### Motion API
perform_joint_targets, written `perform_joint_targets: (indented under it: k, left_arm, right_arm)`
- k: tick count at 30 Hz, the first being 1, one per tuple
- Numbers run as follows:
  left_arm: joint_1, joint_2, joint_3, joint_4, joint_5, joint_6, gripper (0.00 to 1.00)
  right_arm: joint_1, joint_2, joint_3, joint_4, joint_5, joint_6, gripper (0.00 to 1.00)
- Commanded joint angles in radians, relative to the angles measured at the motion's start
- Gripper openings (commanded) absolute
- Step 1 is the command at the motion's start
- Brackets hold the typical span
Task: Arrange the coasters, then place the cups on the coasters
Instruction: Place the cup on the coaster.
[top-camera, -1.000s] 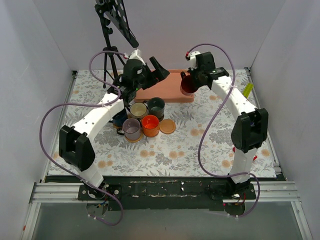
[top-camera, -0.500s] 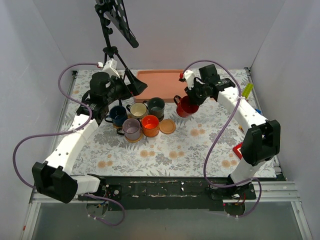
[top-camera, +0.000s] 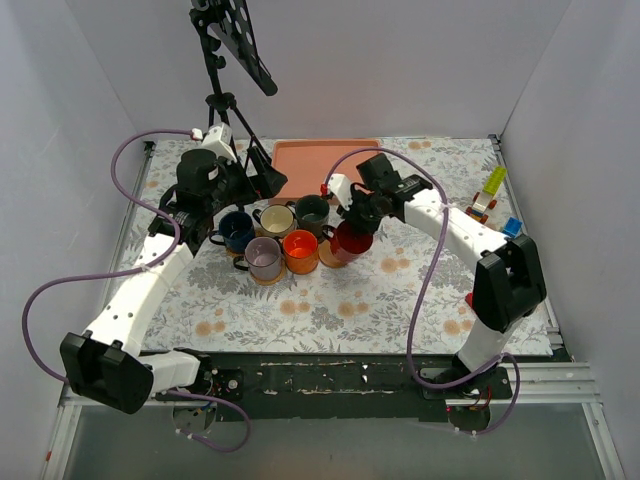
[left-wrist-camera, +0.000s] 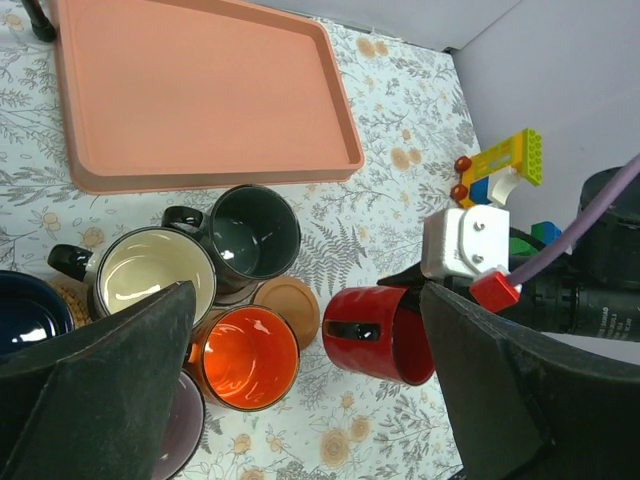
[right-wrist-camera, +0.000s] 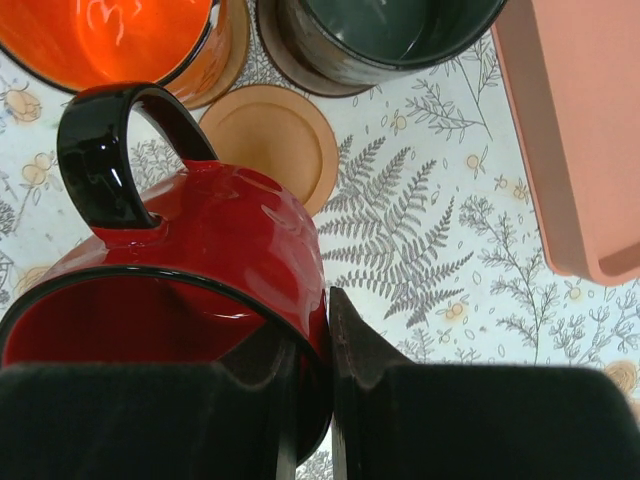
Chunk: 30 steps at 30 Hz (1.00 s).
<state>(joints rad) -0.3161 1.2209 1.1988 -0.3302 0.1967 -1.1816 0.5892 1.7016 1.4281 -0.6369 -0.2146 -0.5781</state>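
The right claw (right-wrist-camera: 315, 330) is clenched on the rim of the glossy red ceramic mug (right-wrist-camera: 230, 230), one finger inside and one outside. The mug hangs tipped, mouth toward the claw, its black handle toward the orange mug (right-wrist-camera: 110, 30), its base just by a bare tan round coaster (right-wrist-camera: 268, 140) on the floral counter (top-camera: 330, 300). The left claw (left-wrist-camera: 305, 320) hovers spread wide, holding nothing.
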Motion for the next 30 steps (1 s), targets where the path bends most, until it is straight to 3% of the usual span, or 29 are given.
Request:
perform_joint_targets:
  k: [1, 30]
  left_arm:
    - [0.006, -0.020, -0.010, -0.018, -0.032, 0.027, 0.96]
    - [0.012, 0.000, 0.002, -0.036, -0.057, 0.050, 0.96]
  right_arm:
    - [0.004, 0.059, 0.104, 0.037, 0.015, -0.040, 0.01]
    - [0.040, 0.236, 0.206, 0.040, 0.050, -0.020, 0.01]
